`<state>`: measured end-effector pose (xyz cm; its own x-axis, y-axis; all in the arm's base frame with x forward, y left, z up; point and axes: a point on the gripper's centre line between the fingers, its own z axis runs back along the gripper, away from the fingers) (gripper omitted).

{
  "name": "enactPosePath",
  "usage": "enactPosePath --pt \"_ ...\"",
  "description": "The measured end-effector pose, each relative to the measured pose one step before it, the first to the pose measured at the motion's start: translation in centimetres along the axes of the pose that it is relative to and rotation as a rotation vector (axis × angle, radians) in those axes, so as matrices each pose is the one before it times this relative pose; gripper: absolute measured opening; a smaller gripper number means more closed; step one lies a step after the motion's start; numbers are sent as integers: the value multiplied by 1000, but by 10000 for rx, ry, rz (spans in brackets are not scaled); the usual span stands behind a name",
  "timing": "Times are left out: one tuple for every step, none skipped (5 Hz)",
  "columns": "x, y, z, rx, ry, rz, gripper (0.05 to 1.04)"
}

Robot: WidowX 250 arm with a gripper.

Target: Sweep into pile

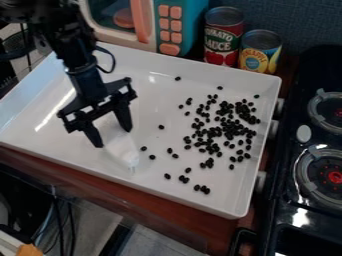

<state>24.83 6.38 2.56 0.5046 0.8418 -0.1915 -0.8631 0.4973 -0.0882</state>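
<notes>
While the fingers (123,117) stand open over the left part of the tray (150,95), the black beans (230,131) lie mostly toward its right edge; some strays (161,127) are between, so the sweep should probably go rightward.

My arm (75,56) slants in from eleven o'clock. My gripper (114,137) hangs at nine o'clock, jaws apart, tips angled toward five.
</notes>
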Motion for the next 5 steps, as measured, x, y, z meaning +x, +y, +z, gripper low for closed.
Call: enactPosePath --pt "-1426 -959 -274 -23 199 334 684" --pt "-1311 -106 -328 -81 307 151 684" --pt "-1008 -345 -313 -121 221 230 684" --pt "-1489 -531 -243 216 509 346 684" --pt "-1129 -664 -314 39 180 155 684"
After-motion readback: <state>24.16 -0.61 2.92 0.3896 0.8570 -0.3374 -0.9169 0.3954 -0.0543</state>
